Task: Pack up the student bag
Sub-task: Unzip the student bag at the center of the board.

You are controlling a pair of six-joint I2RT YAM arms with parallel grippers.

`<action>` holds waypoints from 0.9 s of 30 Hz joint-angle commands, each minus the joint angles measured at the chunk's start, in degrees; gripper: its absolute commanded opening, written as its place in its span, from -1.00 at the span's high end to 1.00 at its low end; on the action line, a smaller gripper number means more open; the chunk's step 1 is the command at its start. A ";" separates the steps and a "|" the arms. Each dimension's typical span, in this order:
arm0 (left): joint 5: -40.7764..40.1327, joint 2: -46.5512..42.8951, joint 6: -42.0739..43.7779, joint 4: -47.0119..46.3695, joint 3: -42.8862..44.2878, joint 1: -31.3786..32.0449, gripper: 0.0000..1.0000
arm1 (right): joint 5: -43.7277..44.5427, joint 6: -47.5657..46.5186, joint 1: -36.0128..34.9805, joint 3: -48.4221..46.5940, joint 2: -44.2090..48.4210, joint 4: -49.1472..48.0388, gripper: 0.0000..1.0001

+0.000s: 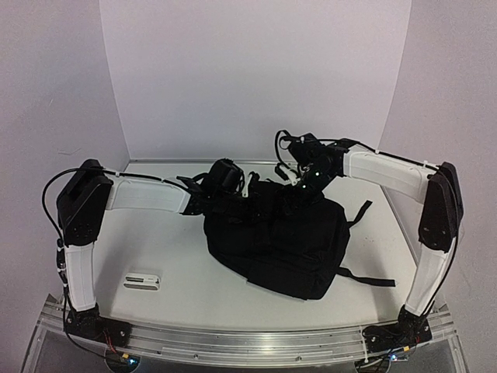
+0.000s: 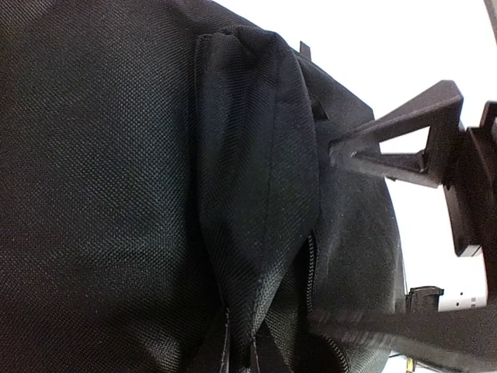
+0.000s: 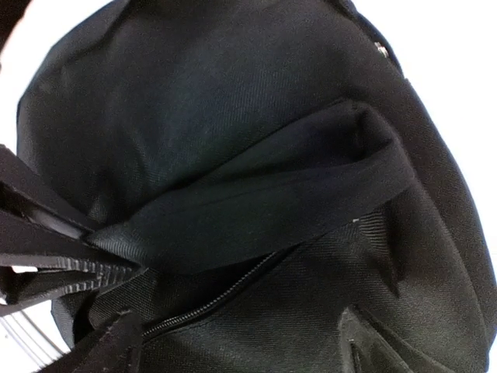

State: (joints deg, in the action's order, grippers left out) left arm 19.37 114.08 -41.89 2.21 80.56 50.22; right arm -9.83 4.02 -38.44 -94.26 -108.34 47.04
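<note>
Opening the bag point(image 1: 276, 241) looks like the step in hand. Lies flat mid-table, top toward 12 o'clock, zip point(image 3: 217, 299) seemingly closed where visible.

At the bag's 10 o'clock corner, left gripper point(image 2: 326, 233), fingers closed on the end of a raised fold beside the zip. At the 1 o'clock edge, right gripper point(image 3: 130, 299), fingers spread open over the fold and zip.

Close the right fingers on the fold and hold it firmly toward 1 o'clock for tension. Keep the left fingers closed on the fold alone, not on both layers, then draw toward 9 o'clock along the zip line. Go slowly, guarding against slipping and bunching. Leave the white item point(image 1: 142, 280) at 7 o'clock for loading after opening.
</note>
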 commanded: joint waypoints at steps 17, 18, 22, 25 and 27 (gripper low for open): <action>-4.24 -3.74 -6.82 -1.59 -10.61 1.22 1.00 | 2.21 -8.50 -0.76 -29.70 -15.24 6.39 1.00; -4.37 -3.83 -7.30 -1.87 -10.82 1.21 1.00 | 1.28 -8.83 -0.79 -32.04 -15.76 6.61 1.00; -5.42 -3.81 -9.66 -5.38 -11.45 1.21 0.99 | -3.90 -8.42 -0.76 -38.09 -16.13 7.73 1.00; -7.03 -3.21 -11.79 -6.87 -11.11 1.20 1.00 | -11.43 -6.74 -0.76 -36.38 -13.26 8.15 1.00; -7.75 -2.31 -13.59 -7.66 -10.34 0.93 1.00 | -18.35 -5.82 -0.78 -32.65 -9.84 8.08 1.00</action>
State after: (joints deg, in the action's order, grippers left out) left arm 11.67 110.08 -51.50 -7.98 71.16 50.28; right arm -14.15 -2.99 -39.01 -128.54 -124.78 60.92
